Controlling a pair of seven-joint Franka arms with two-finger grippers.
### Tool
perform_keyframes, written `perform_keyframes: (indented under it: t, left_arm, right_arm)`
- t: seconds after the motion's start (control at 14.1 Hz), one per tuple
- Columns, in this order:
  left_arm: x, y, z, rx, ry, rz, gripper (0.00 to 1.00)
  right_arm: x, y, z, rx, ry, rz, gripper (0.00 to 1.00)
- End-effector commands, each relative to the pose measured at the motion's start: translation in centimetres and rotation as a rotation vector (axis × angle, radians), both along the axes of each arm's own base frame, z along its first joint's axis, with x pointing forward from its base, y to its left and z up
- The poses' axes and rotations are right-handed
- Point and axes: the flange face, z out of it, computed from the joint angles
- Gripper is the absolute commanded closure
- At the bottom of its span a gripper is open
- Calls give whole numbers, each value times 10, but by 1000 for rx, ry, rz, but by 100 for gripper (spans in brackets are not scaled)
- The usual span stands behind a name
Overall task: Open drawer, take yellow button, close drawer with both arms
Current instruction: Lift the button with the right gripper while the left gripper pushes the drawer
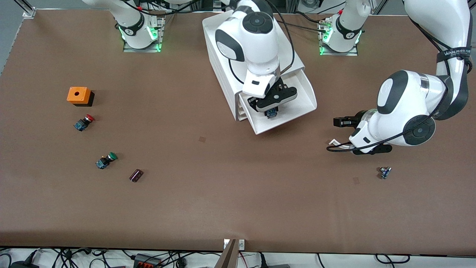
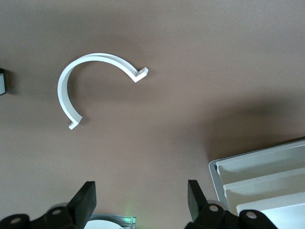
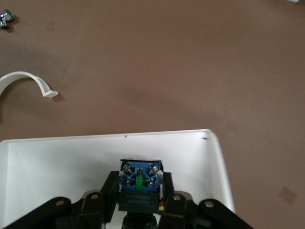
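Observation:
The top drawer (image 1: 302, 97) stands pulled out of the white cabinet (image 1: 223, 52), toward the front camera. My right gripper (image 1: 272, 112) is over the open drawer and is shut on a button (image 1: 272, 113). Only the button's blue and black body shows; its cap is hidden. In the right wrist view the button (image 3: 139, 176) sits between the fingers (image 3: 107, 188) above the drawer's white floor (image 3: 52, 167). My left gripper (image 1: 340, 121) is open and empty, high over bare table toward the left arm's end, apart from the drawer. In its wrist view the left gripper (image 2: 140, 195) shows table and part of an arm's base between its fingers.
A white C-shaped plastic piece (image 1: 333, 142) lies under the left hand, also in the left wrist view (image 2: 64, 86). A small metal part (image 1: 385, 172) lies nearer the camera. Toward the right arm's end lie an orange box (image 1: 78, 95), a red-capped button (image 1: 84, 122), a green-capped button (image 1: 106, 160) and a dark block (image 1: 136, 175).

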Motion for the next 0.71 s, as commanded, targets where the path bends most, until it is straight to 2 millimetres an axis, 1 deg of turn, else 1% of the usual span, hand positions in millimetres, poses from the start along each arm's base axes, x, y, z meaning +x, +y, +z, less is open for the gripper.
perform_keyframes:
  t: [0.0, 0.07, 0.14, 0.21, 0.28, 0.35, 0.49, 0.57, 0.64]
  left_arm:
    - [3, -13, 10, 34, -51, 38, 14]
    - [5, -22, 8, 38, -75, 48, 14]
    - [8, -29, 6, 43, -98, 77, 14]
    - [9, -42, 3, 54, -121, 101, 14]
    - [9, -56, -2, 64, -134, 124, 14]
    - [8, -71, -6, 73, -151, 155, 14]
    - [2, -111, -11, 82, -197, 195, 9]
    - [-2, -126, -12, 84, -210, 204, 8]
    - [-5, -137, -15, 89, -215, 216, 8]
  right_arm:
    - [35, -46, 47, 14, 18, -82, 97]
    - [54, -73, 56, 15, 39, -126, 97]
    - [69, -97, 64, 10, 55, -158, 97]
    - [84, -121, 64, -13, 70, -194, 97]
    - [102, -144, 59, -18, 82, -229, 97]
    - [123, -173, 49, -26, 100, -276, 97]
    - [148, -219, 13, -35, 189, -289, 97]
    - [158, -244, -2, -44, 224, -264, 97]
    - [168, -272, -19, -66, 256, -238, 97]
